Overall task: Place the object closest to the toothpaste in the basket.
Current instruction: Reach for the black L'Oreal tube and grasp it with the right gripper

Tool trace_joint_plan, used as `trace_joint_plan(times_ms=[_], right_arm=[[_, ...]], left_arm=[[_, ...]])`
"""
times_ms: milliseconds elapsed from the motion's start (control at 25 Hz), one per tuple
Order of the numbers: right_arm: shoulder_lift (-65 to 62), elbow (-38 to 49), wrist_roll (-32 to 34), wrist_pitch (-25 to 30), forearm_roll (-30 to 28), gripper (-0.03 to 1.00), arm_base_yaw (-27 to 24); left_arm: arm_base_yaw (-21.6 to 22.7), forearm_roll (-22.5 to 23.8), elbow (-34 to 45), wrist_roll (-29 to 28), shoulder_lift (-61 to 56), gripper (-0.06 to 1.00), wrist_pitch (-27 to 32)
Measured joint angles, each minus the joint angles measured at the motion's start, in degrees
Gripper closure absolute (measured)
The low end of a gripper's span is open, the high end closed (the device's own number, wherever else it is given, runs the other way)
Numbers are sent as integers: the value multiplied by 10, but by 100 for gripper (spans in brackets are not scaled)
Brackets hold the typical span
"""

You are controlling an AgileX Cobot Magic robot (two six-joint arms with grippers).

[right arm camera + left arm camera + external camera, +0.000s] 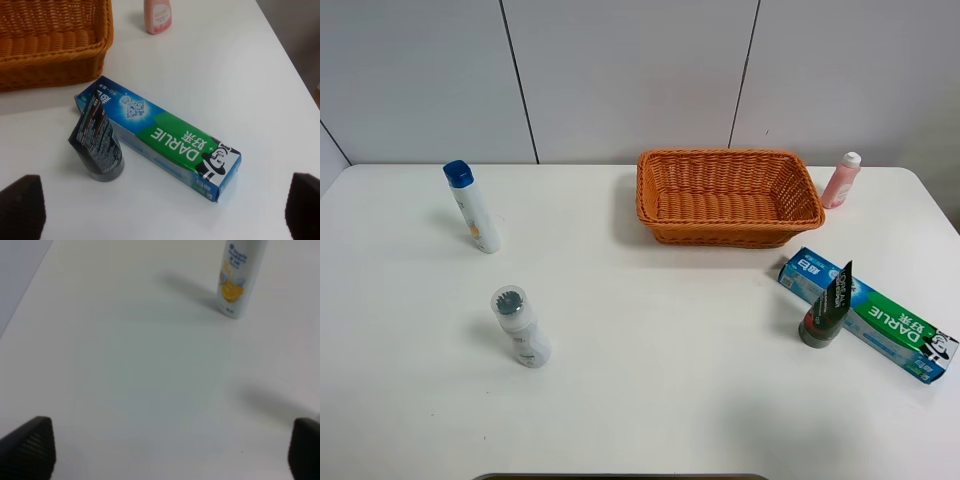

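Observation:
The blue-green Darlie toothpaste box lies flat at the right of the table, also in the right wrist view. A dark tube stands upright on its cap, just short of the box's near side, also in the right wrist view. The orange wicker basket sits at the back centre, its wall in the right wrist view. My right gripper is open, above and short of the tube. My left gripper is open over bare table. Neither arm shows in the high view.
A pink bottle stands right of the basket, also in the right wrist view. A white bottle with a blue cap stands at the back left, also in the left wrist view. A white bottle with a clear cap stands front left.

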Motion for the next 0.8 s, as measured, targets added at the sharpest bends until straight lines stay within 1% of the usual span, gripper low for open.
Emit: trace_joint_plan(times_ms=[800], right_arm=[[0, 0, 0, 0, 0, -2, 0]], left_arm=[[0, 0, 0, 0, 0, 0, 0]])
